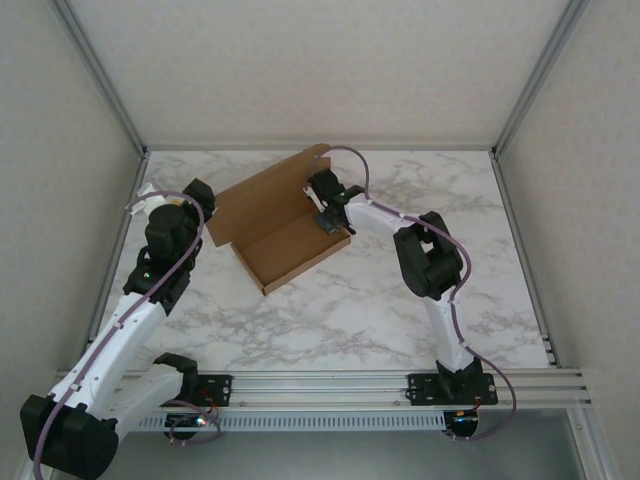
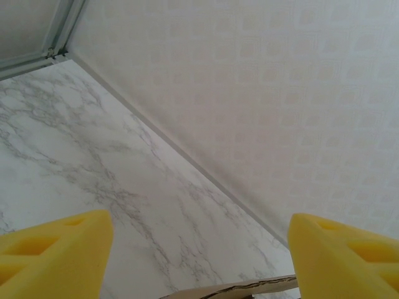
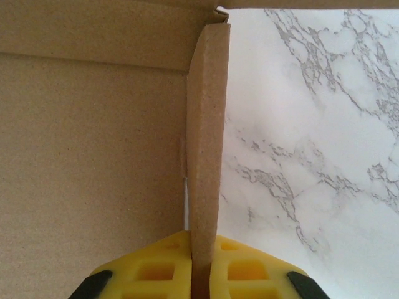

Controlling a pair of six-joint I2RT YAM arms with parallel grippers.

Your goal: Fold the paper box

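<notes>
**Top external.** The paper box [image 1: 275, 228] lies part-formed on the marble table [image 1: 330, 320], left of centre and toward the far edge, with its lid panel laid back on the far side. The right gripper [image 1: 325, 208] is at the box's right side wall. The left gripper [image 1: 199, 193] is just beside the box's left corner; contact cannot be determined.

**Left wrist.** The yellow fingers [image 2: 56, 249] stand wide apart with nothing between them: released. A cardboard edge [image 2: 237, 288] shows low in frame.

**Right wrist.** The pads [image 3: 156, 274] are clenched on the upright side wall [image 3: 207, 124], one on each face. The box floor [image 3: 93, 174] lies to one side and bare table to the other.

**Assessment.** The step appears to be erecting this wall. It is best turned about its crease without dragging the box. The left gripper would do well to steady the opposite side first. Excess pinch risks creasing the board.
</notes>
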